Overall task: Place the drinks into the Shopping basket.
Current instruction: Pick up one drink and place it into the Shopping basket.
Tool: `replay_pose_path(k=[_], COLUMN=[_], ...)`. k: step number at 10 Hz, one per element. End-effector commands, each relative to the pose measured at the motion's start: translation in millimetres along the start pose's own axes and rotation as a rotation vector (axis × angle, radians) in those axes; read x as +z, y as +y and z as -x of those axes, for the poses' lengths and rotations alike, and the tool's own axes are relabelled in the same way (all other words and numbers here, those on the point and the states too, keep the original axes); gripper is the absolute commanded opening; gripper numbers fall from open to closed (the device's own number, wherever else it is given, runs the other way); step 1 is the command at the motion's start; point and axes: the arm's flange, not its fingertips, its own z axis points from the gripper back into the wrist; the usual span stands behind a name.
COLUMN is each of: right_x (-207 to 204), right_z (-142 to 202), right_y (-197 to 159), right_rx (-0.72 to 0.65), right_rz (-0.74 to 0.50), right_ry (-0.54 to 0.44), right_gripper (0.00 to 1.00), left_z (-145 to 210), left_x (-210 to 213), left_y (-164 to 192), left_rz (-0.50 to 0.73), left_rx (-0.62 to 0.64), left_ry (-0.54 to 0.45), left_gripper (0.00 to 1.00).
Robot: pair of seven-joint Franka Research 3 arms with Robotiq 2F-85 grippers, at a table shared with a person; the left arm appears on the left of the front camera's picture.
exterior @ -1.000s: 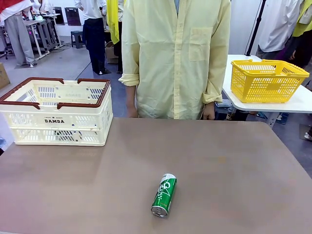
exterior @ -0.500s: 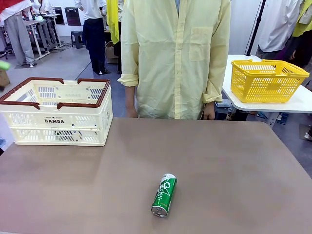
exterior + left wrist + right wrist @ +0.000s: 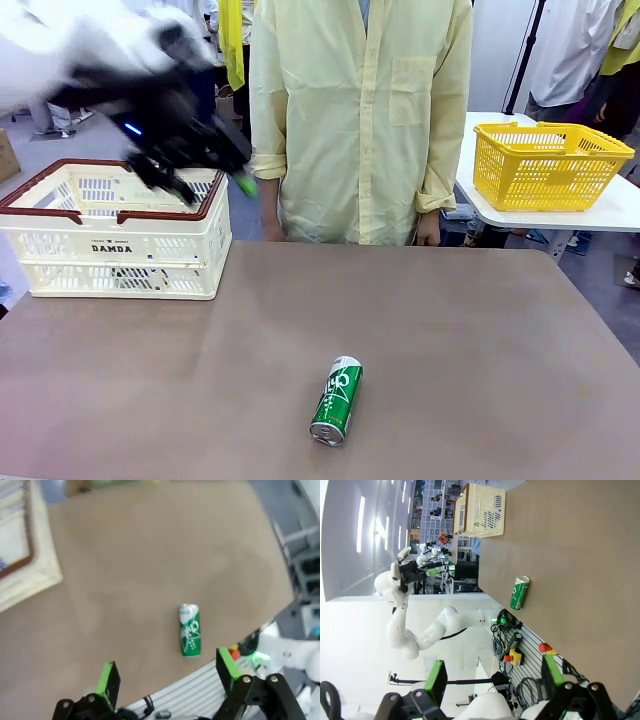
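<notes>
One green drink can (image 3: 336, 400) with white script lies on its side on the brown table, near the front edge. The cream-white Shopping basket (image 3: 115, 235) with brown rim handles stands at the far left. My left gripper (image 3: 215, 183) is a motion-blurred shape in the air above the basket's right end, jaws open and empty. From the left wrist the can (image 3: 190, 630) lies far below, between and beyond the open green-padded fingers (image 3: 107, 680), with the basket's corner (image 3: 22, 565) at the left. My right gripper (image 3: 494, 677) is open and empty, well away from the can (image 3: 519, 593) and the basket (image 3: 480, 507).
A person in a pale yellow shirt (image 3: 360, 120) stands at the table's far edge with arms down. A yellow mesh basket (image 3: 548, 165) sits on a white side table at the right. Bare tabletop surrounds the can.
My left arm has swung into the front view from the upper left and now hangs above the basket. The can and basket have not moved.
</notes>
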Motion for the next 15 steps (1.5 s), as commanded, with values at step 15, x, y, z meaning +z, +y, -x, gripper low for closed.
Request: replay_pose_path(k=[15], right_x=[0], right_z=[2], right_y=[3], right_rx=[-0.010], right_rz=[0.012], right_ry=[0.013], right_gripper=[1.00], left_z=[63], left_x=[-243], left_y=[-100], left_rz=[-0.139], left_rx=[0.118], left_ry=[0.340], left_gripper=[1.00])
